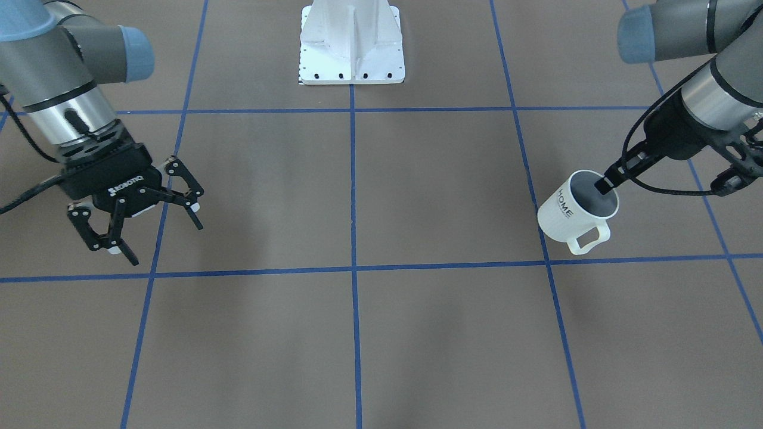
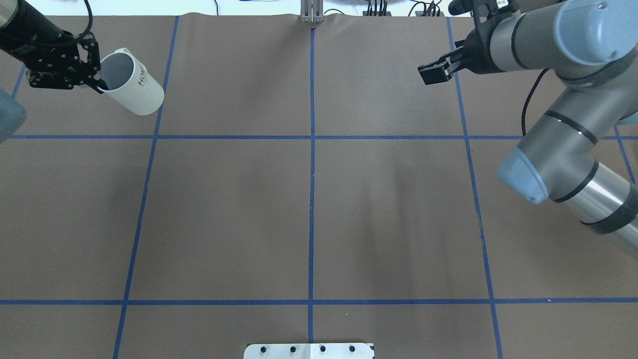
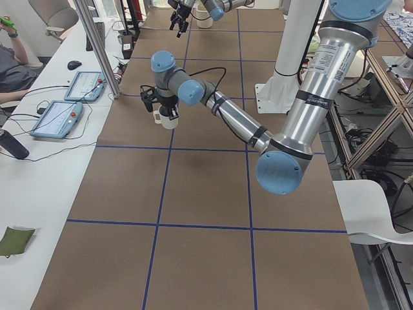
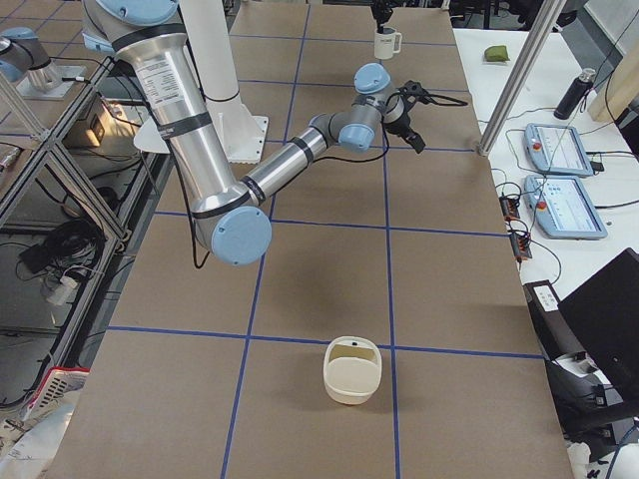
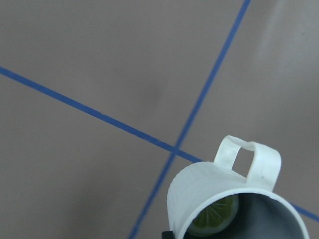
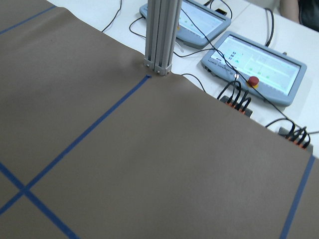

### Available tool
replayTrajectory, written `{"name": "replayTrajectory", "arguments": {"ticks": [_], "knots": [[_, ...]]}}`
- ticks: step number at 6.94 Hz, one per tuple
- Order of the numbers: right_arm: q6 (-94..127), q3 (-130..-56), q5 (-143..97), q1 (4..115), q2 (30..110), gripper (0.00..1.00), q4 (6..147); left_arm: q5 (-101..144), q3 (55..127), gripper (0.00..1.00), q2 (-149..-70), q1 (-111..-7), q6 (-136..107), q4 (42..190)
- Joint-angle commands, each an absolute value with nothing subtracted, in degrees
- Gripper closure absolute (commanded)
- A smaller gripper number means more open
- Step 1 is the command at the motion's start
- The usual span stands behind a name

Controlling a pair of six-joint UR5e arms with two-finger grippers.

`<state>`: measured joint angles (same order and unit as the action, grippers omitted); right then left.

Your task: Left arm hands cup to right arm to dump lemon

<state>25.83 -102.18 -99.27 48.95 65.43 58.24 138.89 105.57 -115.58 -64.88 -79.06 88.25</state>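
The white "HOME" cup [image 1: 577, 211] hangs tilted above the table, its handle toward the operators' side. My left gripper [image 1: 608, 183] is shut on the cup's rim, one finger inside and one outside. The cup also shows in the overhead view [image 2: 132, 82], at the far left, and in the left wrist view [image 5: 199, 191]. There the yellow-green lemon [image 5: 213, 220] lies inside it. My right gripper [image 1: 167, 244], lettered ROBOTIQ, is open and empty above the table at the opposite side, far from the cup. It also shows in the overhead view [image 2: 433, 72].
The white robot base [image 1: 351, 47] stands at the table's middle edge. A cream tub with a handle [image 4: 351, 371] sits at the table's end on my right. An aluminium post [image 6: 160, 35] and control tablets [image 6: 259, 64] stand along the operators' edge.
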Motion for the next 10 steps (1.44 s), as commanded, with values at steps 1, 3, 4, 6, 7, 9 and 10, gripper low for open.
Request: {"name": "replayTrajectory", "arguments": {"ticks": [1,3,4,6,7,9,10], "knots": [[25.8,-97.2,-83.4,39.3,64.8,0.01,42.4,141.3,104.3,1.00,-124.5,-60.1,-93.9,88.2],[24.9,-92.5,-79.0,34.1,61.4,0.01,34.9,141.1,99.5,1.00,-131.5,-56.3,-100.4,88.8],[20.8,-92.5,-76.1,31.6,59.3,0.01,34.6,141.0,97.9,1.00,-133.9,-55.2,-101.7,88.8],[20.0,-93.3,-70.0,27.4,57.5,0.01,34.5,141.0,97.6,1.00,-134.9,-55.1,-102.7,88.9],[20.0,-93.3,-67.1,25.3,56.1,0.01,34.0,140.9,97.1,1.00,-134.9,-54.3,-103.0,89.6],[20.0,-93.3,-65.3,23.8,55.9,0.01,33.4,140.9,96.2,1.00,-135.1,-52.8,-107.7,95.3],[20.0,-93.3,-65.2,23.8,55.9,0.01,33.4,140.9,96.2,1.00,-135.3,-52.6,-108.1,95.4]]}}
